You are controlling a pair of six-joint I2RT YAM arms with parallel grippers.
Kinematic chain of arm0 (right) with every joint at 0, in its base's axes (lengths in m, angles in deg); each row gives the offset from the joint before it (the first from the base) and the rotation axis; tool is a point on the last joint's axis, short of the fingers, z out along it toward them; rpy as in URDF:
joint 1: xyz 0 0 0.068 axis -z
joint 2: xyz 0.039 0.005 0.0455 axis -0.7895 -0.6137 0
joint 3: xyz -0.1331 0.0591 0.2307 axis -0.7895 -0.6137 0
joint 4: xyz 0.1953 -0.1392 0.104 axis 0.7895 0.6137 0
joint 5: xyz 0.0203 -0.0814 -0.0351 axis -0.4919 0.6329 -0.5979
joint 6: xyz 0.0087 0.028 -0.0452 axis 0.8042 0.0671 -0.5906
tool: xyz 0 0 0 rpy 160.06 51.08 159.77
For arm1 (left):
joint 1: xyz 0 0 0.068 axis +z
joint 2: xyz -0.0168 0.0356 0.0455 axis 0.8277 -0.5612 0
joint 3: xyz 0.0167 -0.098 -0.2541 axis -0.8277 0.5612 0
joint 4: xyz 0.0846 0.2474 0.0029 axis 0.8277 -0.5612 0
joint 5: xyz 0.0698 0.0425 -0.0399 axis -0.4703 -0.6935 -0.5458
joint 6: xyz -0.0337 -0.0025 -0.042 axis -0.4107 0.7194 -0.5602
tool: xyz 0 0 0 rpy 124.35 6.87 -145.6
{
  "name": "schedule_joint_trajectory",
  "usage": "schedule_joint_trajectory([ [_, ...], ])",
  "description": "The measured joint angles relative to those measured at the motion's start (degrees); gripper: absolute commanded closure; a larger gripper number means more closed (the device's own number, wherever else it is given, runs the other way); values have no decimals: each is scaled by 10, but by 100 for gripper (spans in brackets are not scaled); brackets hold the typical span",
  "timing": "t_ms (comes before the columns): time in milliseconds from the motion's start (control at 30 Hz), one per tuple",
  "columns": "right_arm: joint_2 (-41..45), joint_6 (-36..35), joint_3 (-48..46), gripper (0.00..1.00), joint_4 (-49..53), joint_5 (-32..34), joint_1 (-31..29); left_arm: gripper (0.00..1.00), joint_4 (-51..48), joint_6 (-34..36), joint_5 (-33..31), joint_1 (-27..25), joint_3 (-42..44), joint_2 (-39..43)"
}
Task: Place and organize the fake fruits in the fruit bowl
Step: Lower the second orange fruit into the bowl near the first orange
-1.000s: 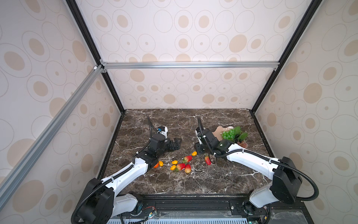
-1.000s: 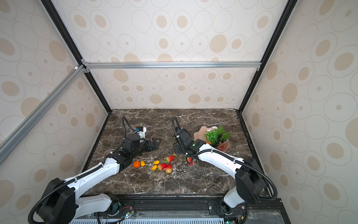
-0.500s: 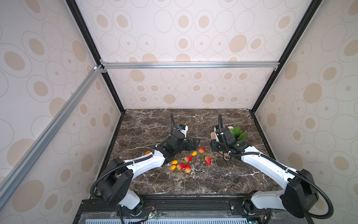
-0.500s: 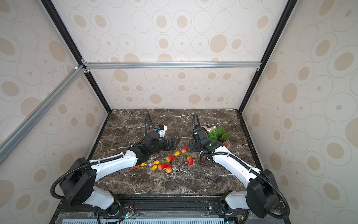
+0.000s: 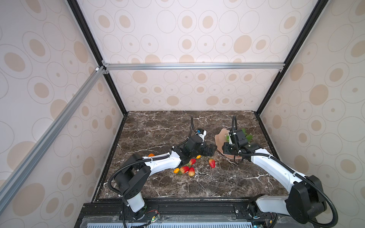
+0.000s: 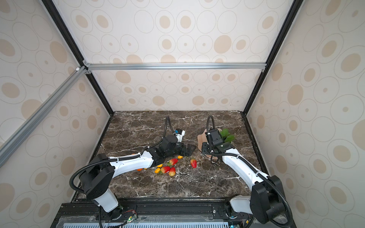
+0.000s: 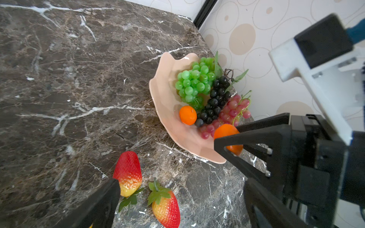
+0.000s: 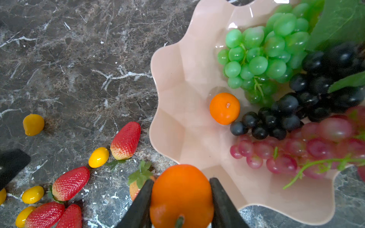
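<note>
The pale pink fruit bowl (image 8: 183,83) (image 5: 220,138) (image 6: 201,138) (image 7: 167,102) stands at the back right. It holds green grapes (image 8: 260,55), dark grapes (image 8: 316,94), red grapes (image 8: 316,146) and one orange (image 8: 224,108). My right gripper (image 8: 181,197) (image 5: 225,148) is shut on a second orange (image 8: 181,193) (image 7: 225,131) over the bowl's near rim. My left gripper (image 5: 210,150) (image 6: 188,149) (image 7: 181,207) is open and empty just left of the bowl, above strawberries (image 7: 128,171) on the table.
Loose strawberries (image 8: 69,183) (image 5: 212,163) and small yellow oval fruits (image 8: 98,157) (image 8: 33,124) lie on the marble table (image 5: 158,128) left of the bowl. Another orange (image 5: 151,155) sits behind the left arm. The right wall is close behind the bowl.
Both arms have swung to the right. The right gripper carried the orange from the table's middle to the bowl's rim, and the open left gripper followed up to the bowl's left side.
</note>
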Motion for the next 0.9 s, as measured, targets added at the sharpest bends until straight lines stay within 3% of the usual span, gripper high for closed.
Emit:
schedule_joint_trajectory([
  [900, -158, 30, 91, 72, 99, -24, 34, 2, 0, 2, -12, -5, -5, -3],
])
